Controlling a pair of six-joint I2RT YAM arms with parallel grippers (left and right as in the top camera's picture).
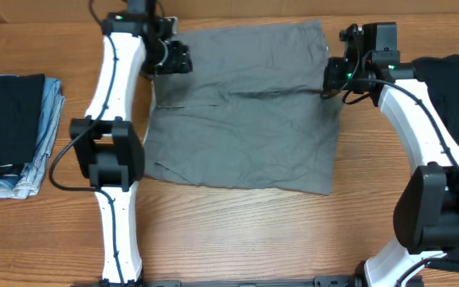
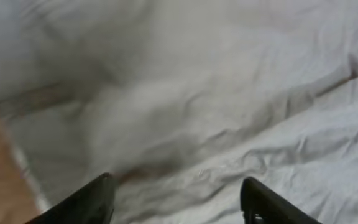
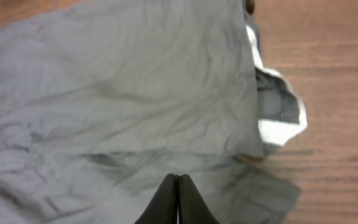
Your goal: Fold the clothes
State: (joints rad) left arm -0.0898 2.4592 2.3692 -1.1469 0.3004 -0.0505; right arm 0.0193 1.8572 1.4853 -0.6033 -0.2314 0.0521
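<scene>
Black fingers [image 2: 98,200] of the left tool [image 2: 178,185] stand wide apart at the bottom of its wrist view. Nothing is between them, and under them is only the blurred cloth of a plain, wrinkled mid-grey garment [image 1: 245,104].

From overhead, the mid-grey garment lies spread flat as a rough rectangle on the brown wooden tabletop [image 1: 237,235], between the two white arms. The left tool is over its top left corner.

The right tool [image 3: 178,180] is at the right edge of the mid-grey garment, about level with the crease that runs across it. Its two fingers are pressed together with no gap, and no cloth can be seen caught between them. Just beside the fingers, a bit of white lining [image 3: 281,127] shows where that edge is turned back onto bare wood.

Well to the left of the mid-grey garment, past the left arm, sits a stack of folded clothes [image 1: 10,135], with a dark piece on top of pale blue denim. To the garment's right, past the right arm, lies a large black garment [image 1: 457,92], partly covered by that arm and cut off by the picture's edge.
</scene>
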